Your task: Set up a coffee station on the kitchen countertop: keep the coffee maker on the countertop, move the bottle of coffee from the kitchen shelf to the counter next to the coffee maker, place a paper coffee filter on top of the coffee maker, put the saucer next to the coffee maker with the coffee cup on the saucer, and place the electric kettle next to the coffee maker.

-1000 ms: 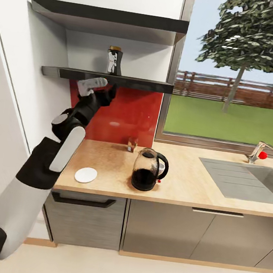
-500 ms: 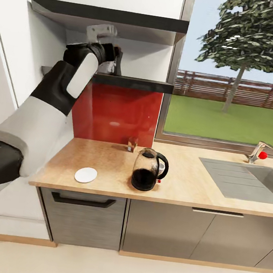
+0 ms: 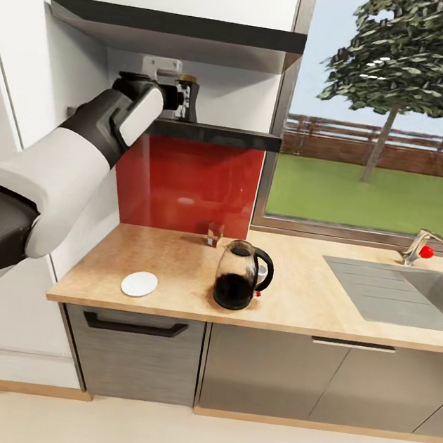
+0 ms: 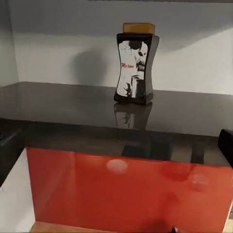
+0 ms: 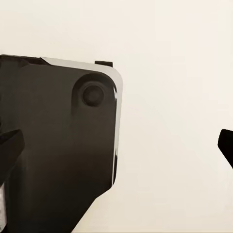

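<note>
Reaching w/ left arm at shelf height: left gripper [image 3: 175, 95] sits just beside the bottle of coffee [image 3: 186, 99], on its 9 o'clock side in head view, not touching as far as I can tell. Bottle stands upright on the kitchen shelf [image 3: 213, 134], long axis vertical, waisted body, yellow cap up. In left wrist view the bottle [image 4: 134, 63] is dead ahead, slightly toward 1 o'clock, shelf slab between cam and jar base. Left fingertips [image 4: 227, 145] show at both frame edges, wide apart, so jaws spread, nothing held. Bottle width looks to fit between them w/ margin.

Next move, my read: straight advance along finger axis at mid-body height, then close. Risk: tall narrow jar, nudge tips it.

Left arm is clearly nearer. Right gripper [image 5: 116, 141]: wrist cam shows dark tips at the frame edges, far apart, empty.

Label: white w/ black graphic plus a small red line of text, too blurred to read. No brand legible.

Below on kitchen countertop [image 3: 173, 257]: electric kettle [image 3: 240, 275] at 6 o'clock from the shelf end, saucer [image 3: 139, 284] well apart to its 9 o'clock.
</note>
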